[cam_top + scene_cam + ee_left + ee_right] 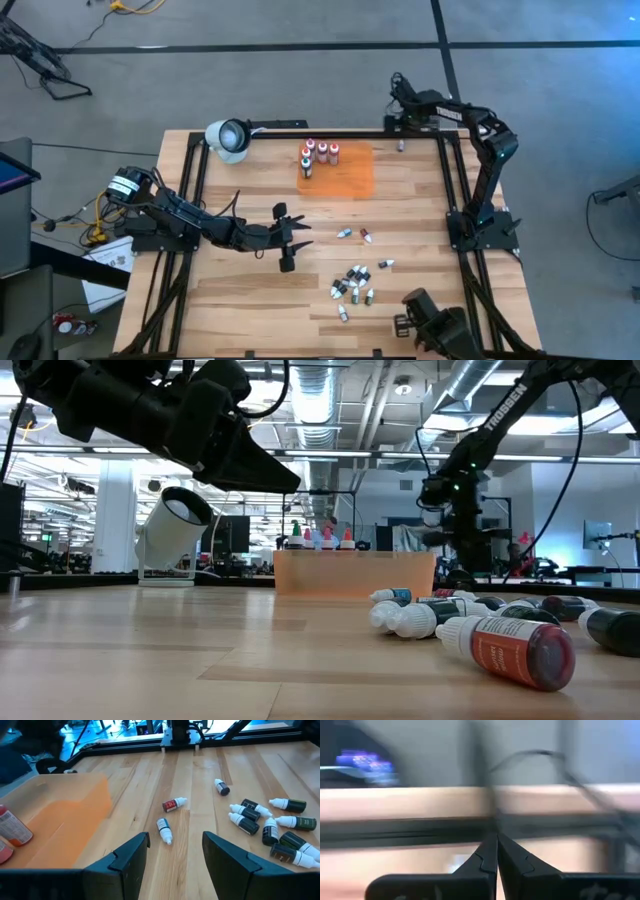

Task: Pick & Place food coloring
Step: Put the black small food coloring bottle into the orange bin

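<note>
Smooth wooden table point(260, 290), glossy bottles point(265, 822)

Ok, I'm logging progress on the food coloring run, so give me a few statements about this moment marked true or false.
1. The left gripper is open and holds nothing. True.
2. The right gripper is open over the loose bottles. False: its fingers are shut, and that arm waits at the table's far right corner.
3. Several bottles stand upright on the orange mat. True.
4. All the food coloring is already on the mat. False: a cluster of small bottles lies loose on the wooden table.
</note>
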